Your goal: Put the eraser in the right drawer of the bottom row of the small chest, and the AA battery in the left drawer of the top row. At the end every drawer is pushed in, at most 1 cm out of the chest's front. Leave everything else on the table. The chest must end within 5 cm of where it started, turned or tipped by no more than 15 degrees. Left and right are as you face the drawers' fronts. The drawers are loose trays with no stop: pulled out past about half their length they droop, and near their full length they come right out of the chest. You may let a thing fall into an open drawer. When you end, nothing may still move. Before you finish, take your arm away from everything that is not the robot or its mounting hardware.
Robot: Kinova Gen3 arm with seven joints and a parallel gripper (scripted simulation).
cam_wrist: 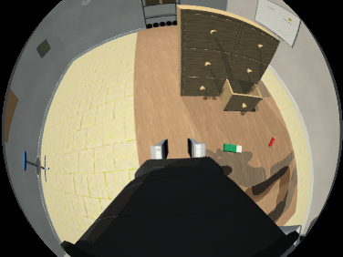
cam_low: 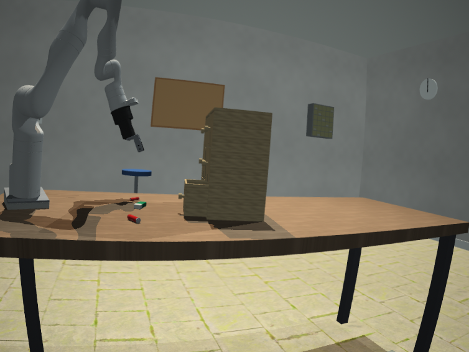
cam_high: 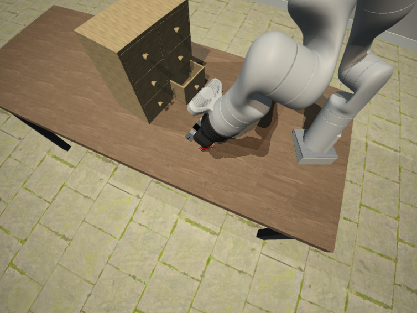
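Facing the small chest (cam_high: 100, 67) (cam_low: 238, 162) (cam_wrist: 196, 29), I've got the gripper (cam_high: 192, 131) (cam_low: 140, 150) (cam_wrist: 177, 145) partly open, empty, and left of the eraser (cam_low: 140, 204) (cam_wrist: 230, 148) on the table before it, long axis roughly parallel to its front (probably needs a wrist turn).

Hand (cam_high: 192, 131) (cam_low: 140, 148) (cam_wrist: 177, 145) well above the counter (cam_high: 269, 188) (cam_low: 321, 212) (cam_wrist: 157, 91), open air between it and the chest (cam_high: 100, 63) (cam_low: 238, 166) (cam_wrist: 192, 41). Bottom right drawer (cam_high: 178, 91) (cam_low: 195, 200) (cam_wrist: 234, 103) juts out — blocks low passage to the front there; its mouth is open from above. Closed drawers' knobs protrude. Low obstacles — eraser (cam_low: 140, 204) (cam_wrist: 230, 148), one red cylinder (cam_low: 133, 218) (cam_wrist: 271, 142) on the drawer's side, another (cam_high: 206, 147) (cam_low: 134, 198) beyond the eraser in the exterior view.
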